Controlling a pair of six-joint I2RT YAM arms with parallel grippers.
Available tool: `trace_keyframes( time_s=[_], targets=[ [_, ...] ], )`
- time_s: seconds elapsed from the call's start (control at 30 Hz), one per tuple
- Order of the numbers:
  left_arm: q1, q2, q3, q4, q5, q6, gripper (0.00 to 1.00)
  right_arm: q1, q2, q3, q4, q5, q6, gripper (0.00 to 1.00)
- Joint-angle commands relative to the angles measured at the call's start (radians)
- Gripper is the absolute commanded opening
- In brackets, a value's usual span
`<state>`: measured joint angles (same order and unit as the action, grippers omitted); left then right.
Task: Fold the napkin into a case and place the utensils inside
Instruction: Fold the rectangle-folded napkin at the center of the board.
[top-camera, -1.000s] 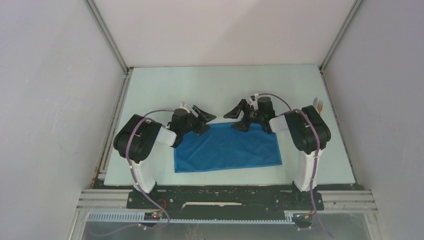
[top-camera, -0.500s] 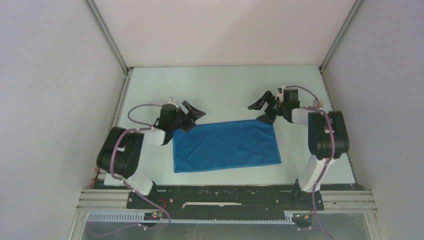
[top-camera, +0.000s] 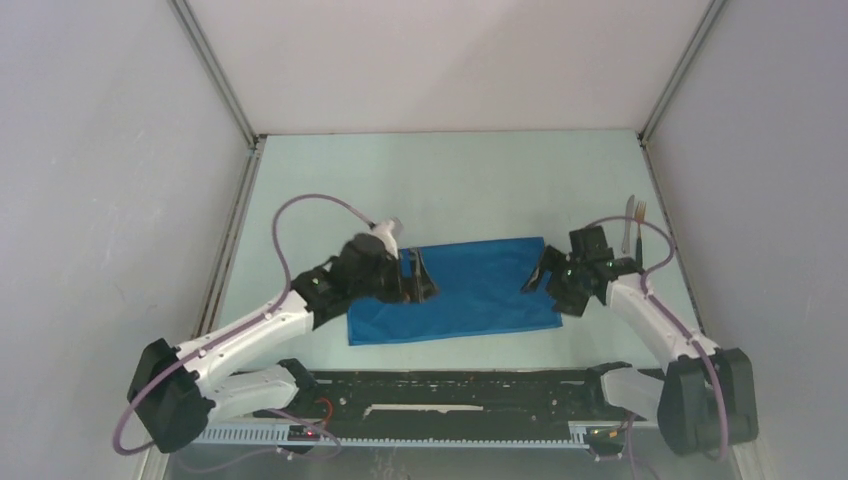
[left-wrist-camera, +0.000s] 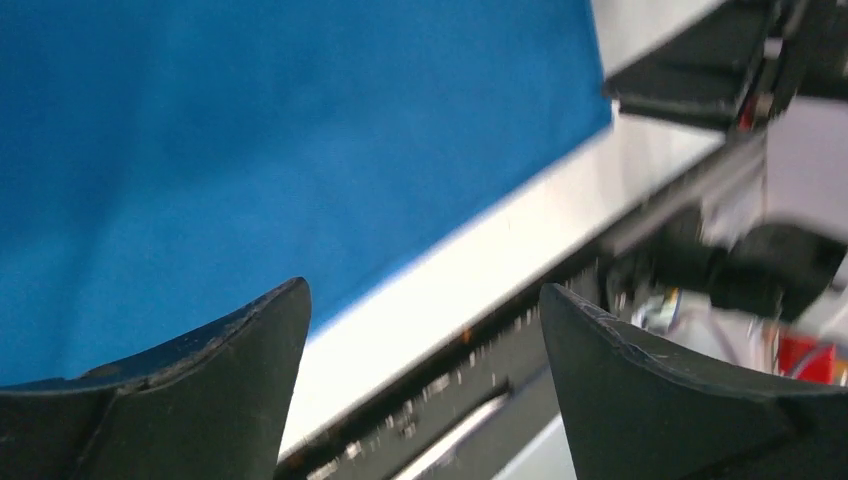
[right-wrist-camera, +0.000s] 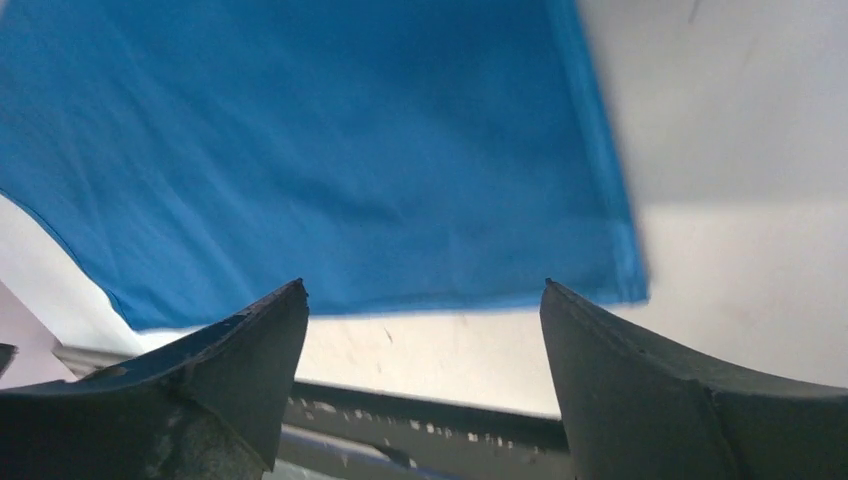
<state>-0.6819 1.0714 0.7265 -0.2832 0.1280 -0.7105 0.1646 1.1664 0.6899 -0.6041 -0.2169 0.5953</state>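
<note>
Bright blue and spread flat as a rectangle, the napkin (top-camera: 470, 285) is seen on the near middle of the pale green table (top-camera: 450, 180). Its long axis is laid left to right, parallel to the near edge. The left gripper (top-camera: 418, 279) is held over its left end and the right gripper (top-camera: 548, 284) at its right end, and both are shown with fingers spread wide and nothing gripped. The utensils (top-camera: 633, 215) are laid side by side near the table's right edge, well apart from the napkin, with the fork's tines pointed toward the far wall. The table is enclosed by plain grey-white walls (top-camera: 450, 60).
</note>
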Motion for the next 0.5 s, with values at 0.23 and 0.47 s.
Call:
trace_keyframes(
  time_s=[0.23,0.47],
  targets=[
    [-0.326,0.021,-0.047,-0.029,-0.124,-0.133,0.96,0.117,-0.212,-0.199,-0.025,0.047,0.271,1.0],
    [-0.326,-0.018,-0.038,-0.074,-0.2,-0.123,0.98,0.144,-0.12,-0.238,0.151,0.032,0.343,1.0]
  ],
)
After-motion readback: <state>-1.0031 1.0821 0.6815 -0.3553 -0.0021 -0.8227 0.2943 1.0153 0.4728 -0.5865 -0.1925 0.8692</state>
